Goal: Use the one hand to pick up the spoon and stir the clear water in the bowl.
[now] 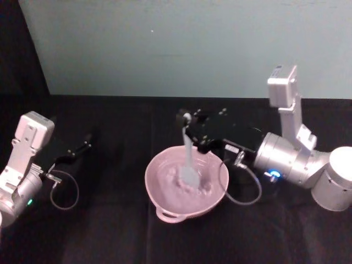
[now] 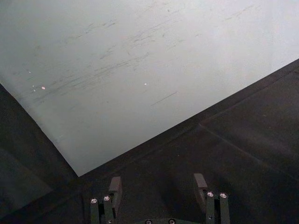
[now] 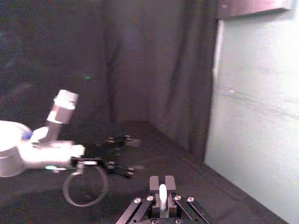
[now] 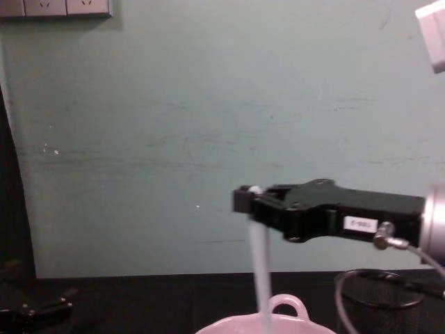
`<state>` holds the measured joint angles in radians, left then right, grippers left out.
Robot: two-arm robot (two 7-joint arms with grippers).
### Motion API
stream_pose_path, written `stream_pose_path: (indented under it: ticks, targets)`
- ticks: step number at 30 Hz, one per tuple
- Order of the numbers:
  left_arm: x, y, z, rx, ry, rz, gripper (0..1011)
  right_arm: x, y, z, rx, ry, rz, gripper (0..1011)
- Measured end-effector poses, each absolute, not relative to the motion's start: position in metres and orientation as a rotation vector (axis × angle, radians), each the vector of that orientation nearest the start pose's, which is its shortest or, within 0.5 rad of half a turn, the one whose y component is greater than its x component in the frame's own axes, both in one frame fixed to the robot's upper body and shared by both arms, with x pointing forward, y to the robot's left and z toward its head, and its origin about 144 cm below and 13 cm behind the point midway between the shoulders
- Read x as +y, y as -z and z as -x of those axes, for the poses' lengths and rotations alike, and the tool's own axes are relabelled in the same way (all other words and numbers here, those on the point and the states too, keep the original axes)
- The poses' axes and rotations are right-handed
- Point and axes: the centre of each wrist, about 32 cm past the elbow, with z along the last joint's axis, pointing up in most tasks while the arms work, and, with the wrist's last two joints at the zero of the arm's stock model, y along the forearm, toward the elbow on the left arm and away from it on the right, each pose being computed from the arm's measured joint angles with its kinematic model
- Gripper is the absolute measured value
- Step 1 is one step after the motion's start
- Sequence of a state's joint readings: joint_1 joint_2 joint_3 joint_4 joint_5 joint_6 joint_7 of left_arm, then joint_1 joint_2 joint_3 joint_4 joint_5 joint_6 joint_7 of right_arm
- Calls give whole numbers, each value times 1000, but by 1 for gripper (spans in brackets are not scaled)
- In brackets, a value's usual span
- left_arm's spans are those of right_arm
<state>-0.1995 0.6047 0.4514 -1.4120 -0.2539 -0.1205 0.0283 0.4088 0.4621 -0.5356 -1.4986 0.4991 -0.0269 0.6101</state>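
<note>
Black cloth covers the table (image 1: pixel 110 231), matte and bare across the wide stretch between the bowl and the left arm. At the back it meets a flat, pale teal wall (image 1: pixel 165 44) with faint scuffs.

The bowl (image 1: pixel 147 177) stands near the middle of the table, well apart from the wall. It is glossy pale pink and round, and its small loop handle is on the rim nearest the robot. The water (image 1: pixel 175 177) in it shows uneven glints.

The right gripper (image 1: pixel 186 119), black and blocky on a silver-grey wrist, reaches in from the right and hovers above the bowl's far rim. Its jaws are pinched narrowly on the top of the spoon (image 1: pixel 188 157), and the right wrist view shows the white handle clamped between the two fingers (image 3: pixel 154 182). The spoon is slim, smooth white plastic. It hangs almost upright, and its flat blade is down in the water near the bowl's centre.

A thin cable (image 1: pixel 247 190) loops from the right wrist down beside the bowl. A black wire-mesh cup (image 4: pixel 389 289) sits under that wrist.

The left gripper (image 1: pixel 82 146) is parked low at the table's left, well apart from the bowl, with its jaws spread wide.
</note>
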Motion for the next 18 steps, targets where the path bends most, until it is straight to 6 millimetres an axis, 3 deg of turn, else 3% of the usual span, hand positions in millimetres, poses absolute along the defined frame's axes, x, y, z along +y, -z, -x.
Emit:
stream_pose_path:
  ticks: [7,18]
  targets:
    - [310,-1140,-489,-285,-1248,-304,1005,-197,-1222,-529,-142,449,-11,84]
    - [310,-1140,-489,-285,-1248,-304,1005,-195,-1213,-554,-94,471,-46,84]
